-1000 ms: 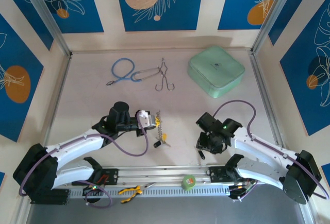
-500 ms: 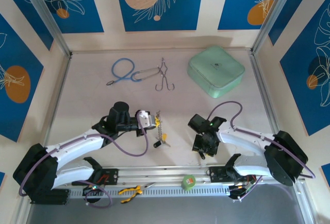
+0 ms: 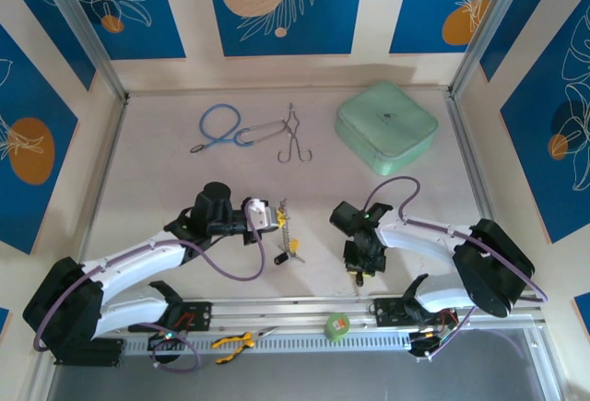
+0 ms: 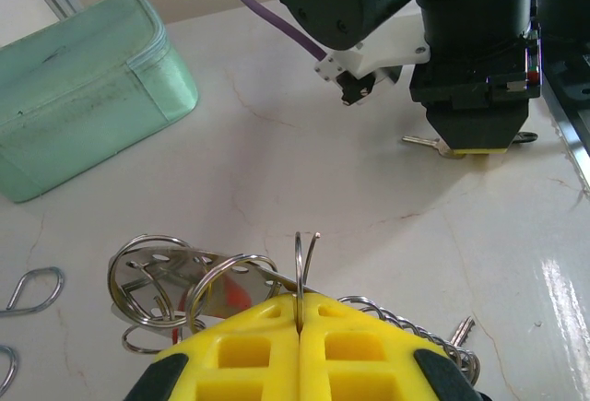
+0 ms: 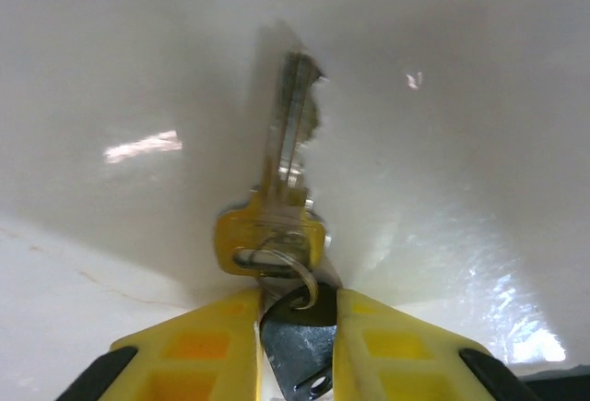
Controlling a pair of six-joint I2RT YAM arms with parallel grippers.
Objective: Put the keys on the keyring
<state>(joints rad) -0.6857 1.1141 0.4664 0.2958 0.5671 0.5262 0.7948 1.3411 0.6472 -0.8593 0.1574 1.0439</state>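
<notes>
The left gripper (image 4: 300,316) is clenched on the keyring (image 4: 305,255). Its thin wire loop stands upright between the 2 yellow fingers, with further wire rings (image 4: 152,277) bunched beside it. The right gripper (image 5: 297,318) is down at the worktop (image 3: 166,189), grasping the black-headed key (image 5: 300,325) between its fingers. A yellow-headed key (image 5: 270,233), joined to it by a small ring, lies flat just ahead, blade pointing away. More keys (image 3: 287,254) lie on the worktop between both grippers.

Shiny metal keyring (image 4: 300,258), keys (image 5: 288,143); glossy tabletop (image 5: 479,78)
</notes>
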